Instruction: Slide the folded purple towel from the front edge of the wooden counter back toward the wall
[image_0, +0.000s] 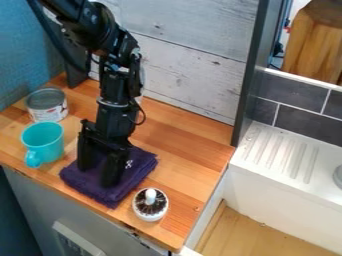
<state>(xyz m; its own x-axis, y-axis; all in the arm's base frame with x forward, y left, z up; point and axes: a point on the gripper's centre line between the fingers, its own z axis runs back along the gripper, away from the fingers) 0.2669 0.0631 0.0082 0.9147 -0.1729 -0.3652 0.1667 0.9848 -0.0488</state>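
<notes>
The black gripper (97, 175) hangs over a folded dark purple cloth (137, 175) on the wooden counter. Its two fingers are spread, with cloth visible between them, and their tips are at or just above the fabric; whether they touch it I cannot tell. To the left of the cloth stands a turquoise cup (44, 141), its handle toward the front. A metal can (47, 106) with a paper label is behind the cup. Right of the cloth's front corner sits a small white round pot with dark bristles and a white knob (150, 204).
The wooden counter (180, 145) ends at its right edge beside a white sink unit (280, 155) with a ridged drainboard. A whitewashed plank wall (190, 65) rises behind, and a dark upright post (250, 75) stands at the counter's back right. A blue wall is at left.
</notes>
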